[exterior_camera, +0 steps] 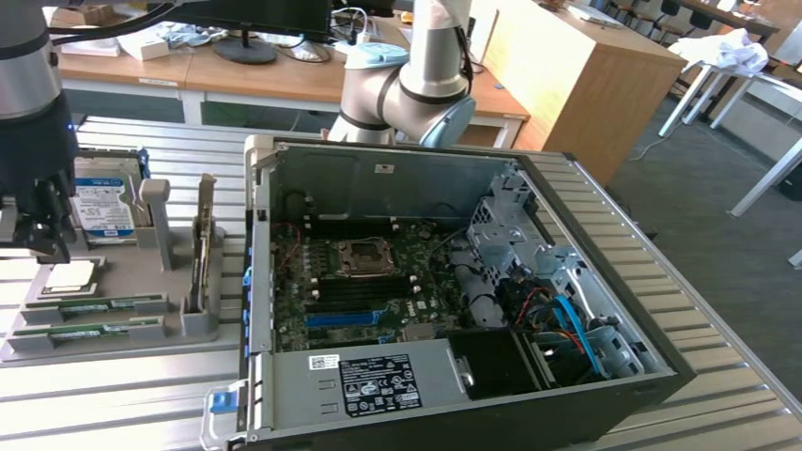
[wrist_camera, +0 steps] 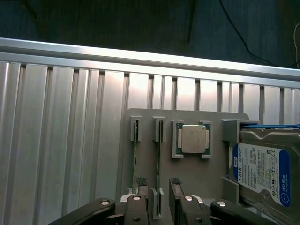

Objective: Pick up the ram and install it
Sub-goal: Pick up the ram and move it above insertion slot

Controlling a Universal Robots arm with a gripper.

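Two green ram sticks (exterior_camera: 103, 304) (exterior_camera: 88, 329) stand on edge in slots of a grey holder (exterior_camera: 188, 324) at the exterior view's left. In the wrist view they appear edge-on as thin strips (wrist_camera: 136, 154) (wrist_camera: 158, 150). My gripper (exterior_camera: 48, 246) hangs above the holder, in line with the ram stick next to the processor chip. In the wrist view the gripper (wrist_camera: 158, 183) is open, its two dark fingertips (wrist_camera: 140, 182) straddling the line of the second ram stick without touching it. Nothing is held.
A silver processor chip (wrist_camera: 193, 139) and a blue-labelled hard drive (wrist_camera: 260, 173) sit in the same holder. The open computer case (exterior_camera: 263, 282) with its motherboard (exterior_camera: 363, 282) lies at centre on the ribbed metal table (exterior_camera: 126, 404). A second arm (exterior_camera: 414, 85) stands behind the case.
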